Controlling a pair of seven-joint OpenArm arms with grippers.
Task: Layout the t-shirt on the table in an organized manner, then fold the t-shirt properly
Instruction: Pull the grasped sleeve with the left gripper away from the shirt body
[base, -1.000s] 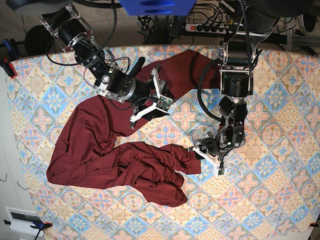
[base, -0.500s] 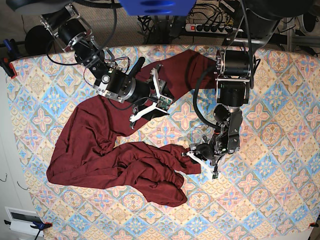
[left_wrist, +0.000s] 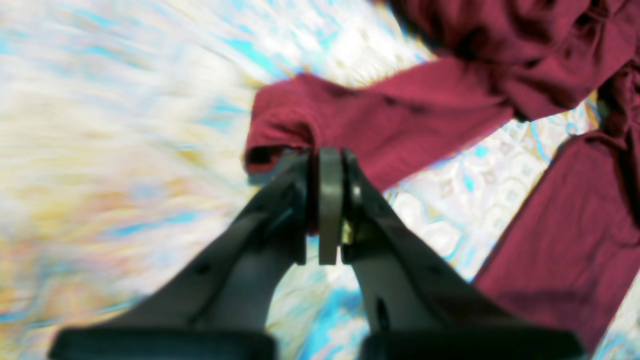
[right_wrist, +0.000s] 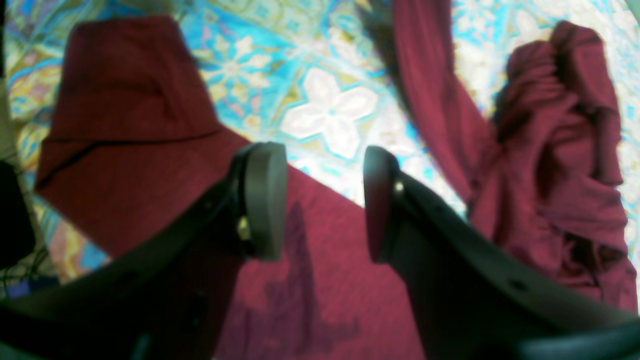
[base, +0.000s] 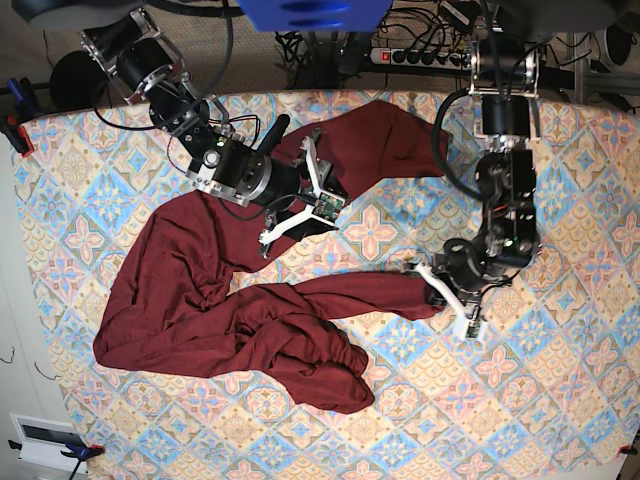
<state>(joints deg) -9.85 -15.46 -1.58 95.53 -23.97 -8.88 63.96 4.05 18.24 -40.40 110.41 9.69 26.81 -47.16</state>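
The maroon t-shirt (base: 200, 290) lies crumpled across the left half of the table (base: 560, 400), with one strip running up to the far edge and another stretched rightward. My left gripper (base: 440, 295) is shut on the end of that stretched strip. In the left wrist view the fingertips (left_wrist: 327, 160) pinch a fold of the t-shirt (left_wrist: 400, 115) above the blurred table (left_wrist: 100, 125). My right gripper (base: 300, 195) hovers open over the upper strip. Its wrist view shows the gripper (right_wrist: 325, 200) spread above the t-shirt (right_wrist: 125, 125) and the table (right_wrist: 330, 110), holding nothing.
A power strip with cables (base: 410, 52) sits behind the table's far edge. Clamps (base: 15, 130) grip the left edge. A white box (base: 45, 440) lies off the near-left corner. A blue object (base: 315, 12) hangs at the top.
My left gripper has shut on the shirt's end and moved mainly up, drawing that fabric out into a long strip. The right arm has not moved.
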